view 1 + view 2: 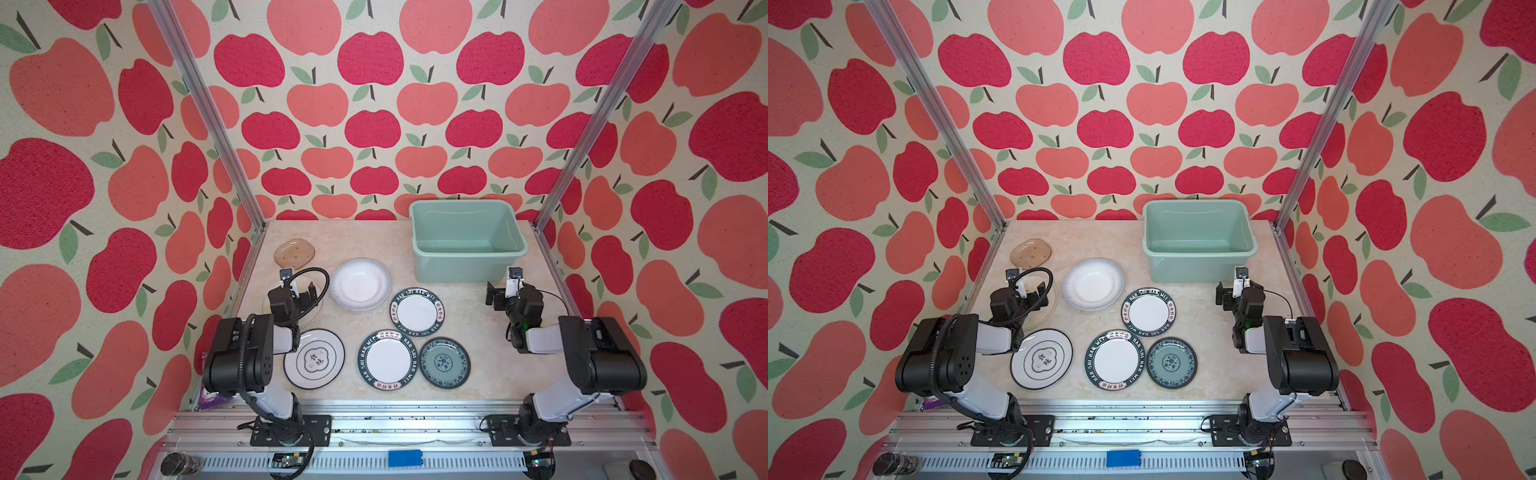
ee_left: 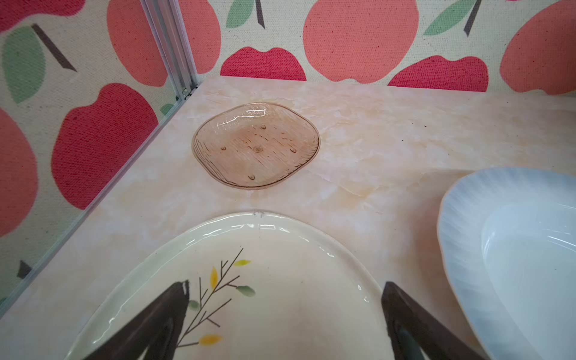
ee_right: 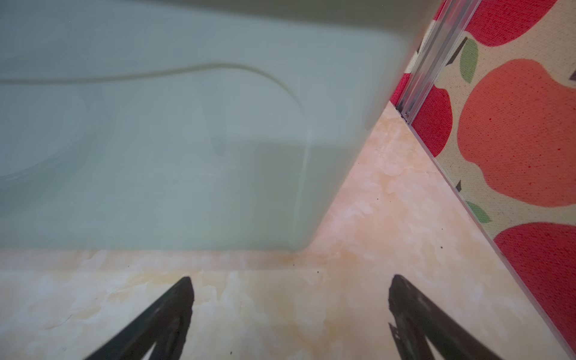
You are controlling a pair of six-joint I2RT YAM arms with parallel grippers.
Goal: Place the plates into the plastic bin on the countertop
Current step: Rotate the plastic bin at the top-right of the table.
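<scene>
Seven plates lie on the countertop (image 1: 465, 332): amber (image 1: 294, 252), cream with a twig print (image 2: 280, 249), plain white (image 1: 360, 284), two green-lettered (image 1: 417, 312) (image 1: 387, 360), teal (image 1: 444, 362) and black-rimmed with an emblem (image 1: 314, 358). The mint plastic bin (image 1: 465, 239) stands at the back right with nothing in it. My left gripper (image 2: 285, 290) hangs open over the cream plate and holds nothing. My right gripper (image 3: 290, 280) is open above bare countertop, just in front of the bin's near right corner (image 3: 311, 218).
Aluminium posts (image 1: 582, 137) and side rails (image 1: 245, 282) edge the surface, with apple-patterned walls close behind. Both arm bases sit on the front rail (image 1: 415, 419). A purple wrapper (image 1: 208, 399) lies at the front left corner.
</scene>
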